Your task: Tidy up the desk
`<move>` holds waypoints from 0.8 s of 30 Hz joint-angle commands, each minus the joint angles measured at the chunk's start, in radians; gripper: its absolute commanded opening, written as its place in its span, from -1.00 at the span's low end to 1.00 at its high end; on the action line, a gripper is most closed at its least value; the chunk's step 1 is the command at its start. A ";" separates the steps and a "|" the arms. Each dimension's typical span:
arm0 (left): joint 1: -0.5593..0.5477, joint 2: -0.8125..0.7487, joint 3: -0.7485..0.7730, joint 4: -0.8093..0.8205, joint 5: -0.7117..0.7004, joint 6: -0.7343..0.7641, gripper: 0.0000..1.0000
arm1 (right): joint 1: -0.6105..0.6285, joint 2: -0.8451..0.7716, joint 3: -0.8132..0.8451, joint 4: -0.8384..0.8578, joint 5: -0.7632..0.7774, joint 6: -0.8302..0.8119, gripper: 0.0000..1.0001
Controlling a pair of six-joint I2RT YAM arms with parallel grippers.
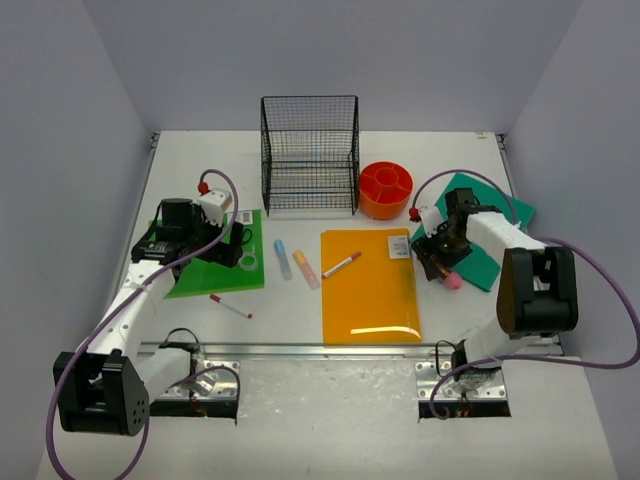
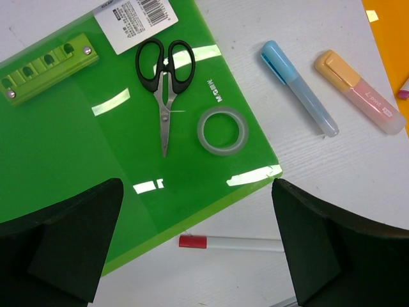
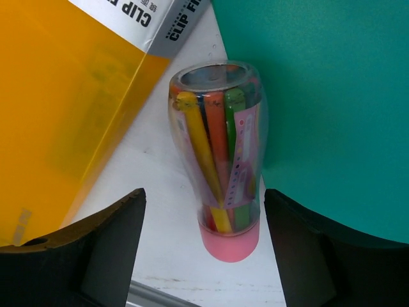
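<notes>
White desk (image 1: 190,160) fills the overhead view, its metal rail along the bottom edge, and loose things lie all over it. A clear pen tube (image 3: 220,160) with a pink cap lies on bare desk in the gap between the orange folder (image 3: 57,102) and the teal folder (image 3: 332,96), at the right of the overhead view. The right jaws hang over it, spread to either side of its body. They are close to it but not pinching it, with a gap showing on the left side.

At the left of the overhead view the left jaws are spread wide above the green folder (image 2: 77,147). It carries scissors (image 2: 165,77) and a ring of tape (image 2: 203,131). A red-capped pen (image 2: 236,243) lies just off its lower edge.

The step in hand looks like picking up the pen tube. Next the right jaws would need to press onto its rounded sides and lift without letting it roll. It could then go to the wire rack (image 1: 310,150) or the round orange tray (image 1: 385,210) at top centre.
</notes>
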 commanded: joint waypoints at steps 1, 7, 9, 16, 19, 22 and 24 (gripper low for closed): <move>-0.013 -0.031 0.009 0.041 0.023 0.022 1.00 | -0.003 0.013 -0.055 0.127 0.063 0.006 0.31; -0.021 -0.065 0.023 0.085 0.056 0.032 0.99 | -0.003 0.030 -0.095 0.148 0.053 0.035 -0.42; -0.045 -0.051 0.048 0.089 0.047 0.045 0.98 | -0.003 0.029 -0.099 0.140 0.029 0.046 -0.81; -0.240 -0.049 0.174 0.078 0.085 0.265 0.75 | -0.003 -0.091 0.022 -0.069 -0.245 0.190 -1.00; -0.335 -0.049 0.243 0.102 0.179 0.371 0.72 | -0.003 -0.136 0.143 -0.168 -0.424 0.293 -1.00; -0.484 0.013 0.348 0.106 0.185 0.537 0.70 | -0.003 -0.142 0.195 -0.240 -0.635 0.392 -1.00; -0.624 0.056 0.385 0.089 0.165 0.642 0.70 | -0.003 -0.136 0.180 -0.242 -0.779 0.469 -1.00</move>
